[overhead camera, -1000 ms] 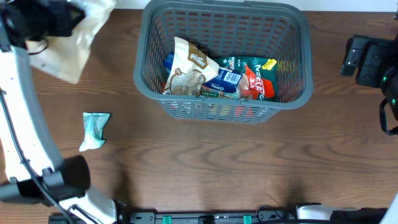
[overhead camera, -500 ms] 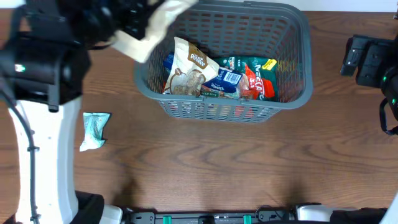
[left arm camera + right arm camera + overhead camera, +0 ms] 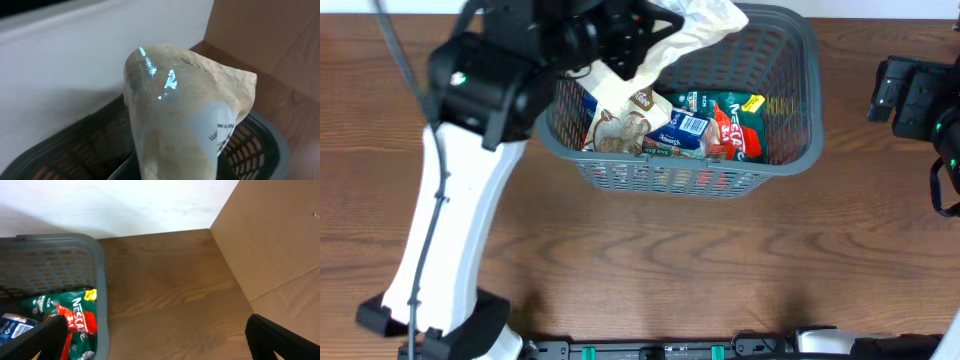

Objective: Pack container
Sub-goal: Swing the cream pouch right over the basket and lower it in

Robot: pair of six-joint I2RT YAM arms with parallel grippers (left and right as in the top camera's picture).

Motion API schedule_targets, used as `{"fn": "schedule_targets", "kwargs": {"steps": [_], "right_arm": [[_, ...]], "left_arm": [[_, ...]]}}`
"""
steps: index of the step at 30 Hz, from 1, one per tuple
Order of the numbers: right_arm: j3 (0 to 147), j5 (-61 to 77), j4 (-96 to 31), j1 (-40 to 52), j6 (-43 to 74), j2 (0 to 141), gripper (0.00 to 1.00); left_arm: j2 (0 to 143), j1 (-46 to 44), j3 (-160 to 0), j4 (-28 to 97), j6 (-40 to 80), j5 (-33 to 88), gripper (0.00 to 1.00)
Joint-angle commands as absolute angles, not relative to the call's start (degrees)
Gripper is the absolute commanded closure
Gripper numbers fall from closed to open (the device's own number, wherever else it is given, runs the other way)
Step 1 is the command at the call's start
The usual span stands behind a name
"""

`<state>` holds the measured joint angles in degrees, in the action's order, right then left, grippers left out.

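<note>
Status: packing is partly done. The basket (image 3: 700,178) sits at the far middle of the table and holds a brown-and-white packet (image 3: 620,115), a blue-and-white packet (image 3: 685,130) and a green-and-red packet (image 3: 735,125).

My left gripper (image 3: 645,38) is pinching a pale bag (image 3: 185,115), which hangs above the basket's far side, not yet released.

My right gripper (image 3: 155,325) is parked to the right of the basket, spread wide and empty.

Remaining: lower and release the bag, then pack the small teal packet. The left arm hides the table left of the basket, where that packet still waits.
</note>
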<state>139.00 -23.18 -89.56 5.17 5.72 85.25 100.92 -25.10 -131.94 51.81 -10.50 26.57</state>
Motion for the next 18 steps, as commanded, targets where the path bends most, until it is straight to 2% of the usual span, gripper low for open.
{"fn": "schedule_targets", "kwargs": {"steps": [1,18], "right_arm": [[139.28,-23.97,-89.67,4.91,6.63,85.41,0.01],[139.28,-23.97,-89.67,4.91,6.63,85.41,0.01]], "left_arm": [[103.46,-25.36,-132.66,50.83,-11.09,26.46,0.94],[118.37,-25.36,-132.62,53.32,-11.07,26.28,0.94]]}}
